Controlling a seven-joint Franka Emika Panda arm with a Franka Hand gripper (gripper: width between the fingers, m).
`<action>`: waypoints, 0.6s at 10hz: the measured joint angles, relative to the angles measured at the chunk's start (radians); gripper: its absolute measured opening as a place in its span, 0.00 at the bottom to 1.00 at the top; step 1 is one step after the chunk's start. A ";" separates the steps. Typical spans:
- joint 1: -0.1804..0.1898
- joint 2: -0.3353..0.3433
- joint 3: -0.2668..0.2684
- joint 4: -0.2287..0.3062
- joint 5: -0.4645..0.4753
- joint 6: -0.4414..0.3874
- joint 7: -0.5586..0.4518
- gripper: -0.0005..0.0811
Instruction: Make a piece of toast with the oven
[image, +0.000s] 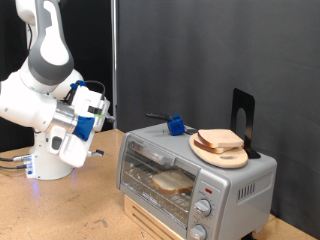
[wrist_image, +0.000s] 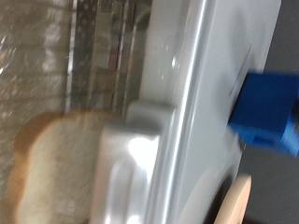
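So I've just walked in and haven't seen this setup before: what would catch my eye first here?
Probably the silver oven at the exterior view's bottom right, door shut, with the piece of toast on its rack behind the glass. On its roof sit a round wooden board stacked with bread slices and a small blue block. The white arm's gripper hangs to the oven's left, holding nothing visible.

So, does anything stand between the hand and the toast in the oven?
Yes. The oven has its glass door apparently shut. The door stands between the hand, at the exterior view's left, and the toast inside.
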 joint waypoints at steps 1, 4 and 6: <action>0.000 0.038 0.000 0.042 0.008 0.002 0.037 0.99; 0.001 0.155 0.003 0.184 -0.062 -0.037 0.093 0.99; 0.001 0.264 0.003 0.301 -0.120 -0.113 0.112 0.99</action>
